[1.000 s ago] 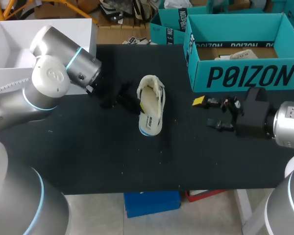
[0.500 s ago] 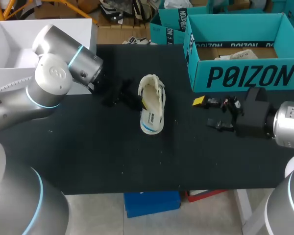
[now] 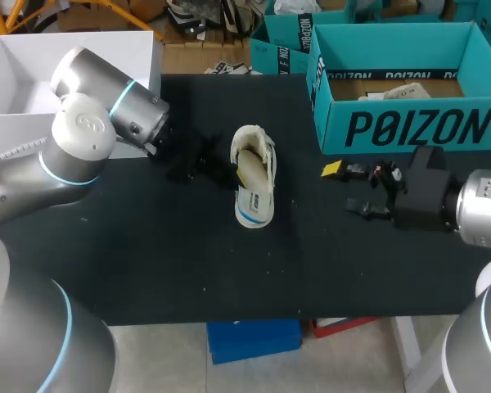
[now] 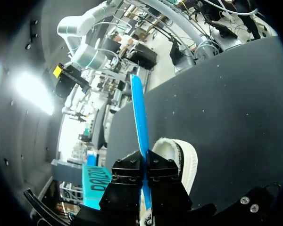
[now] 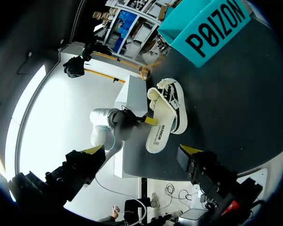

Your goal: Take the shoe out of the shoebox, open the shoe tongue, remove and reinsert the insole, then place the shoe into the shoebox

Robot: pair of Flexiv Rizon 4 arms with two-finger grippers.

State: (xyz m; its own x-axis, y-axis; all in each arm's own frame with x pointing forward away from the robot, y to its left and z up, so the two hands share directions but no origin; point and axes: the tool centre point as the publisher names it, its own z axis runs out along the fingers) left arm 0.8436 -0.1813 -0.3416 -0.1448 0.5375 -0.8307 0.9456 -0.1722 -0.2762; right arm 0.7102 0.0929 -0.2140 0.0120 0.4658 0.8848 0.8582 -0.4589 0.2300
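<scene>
Yellow tips of my left fingers [image 4: 145, 173] are hidden in their own wrist view, and in the head view they show as a small yellow patch against the pale shoe. The shoebox [image 3: 409, 127] is cut off at the right edge of the head view. My left arm comes in from the far left, its wrist angled down beside the shoe [image 3: 258, 196]. My right arm sits low at the right side. The left fingers are pinched tight on the insole [image 4: 139, 108], a thin blue strip seen edge-on running out ahead between them. The right wrist view shows it tilted up out of the shoe. The shoe lies mid-surface, out of the teal shoebox. The right fingers [image 5: 143, 150] are spread wide, holding nothing, well apart from the shoe.
</scene>
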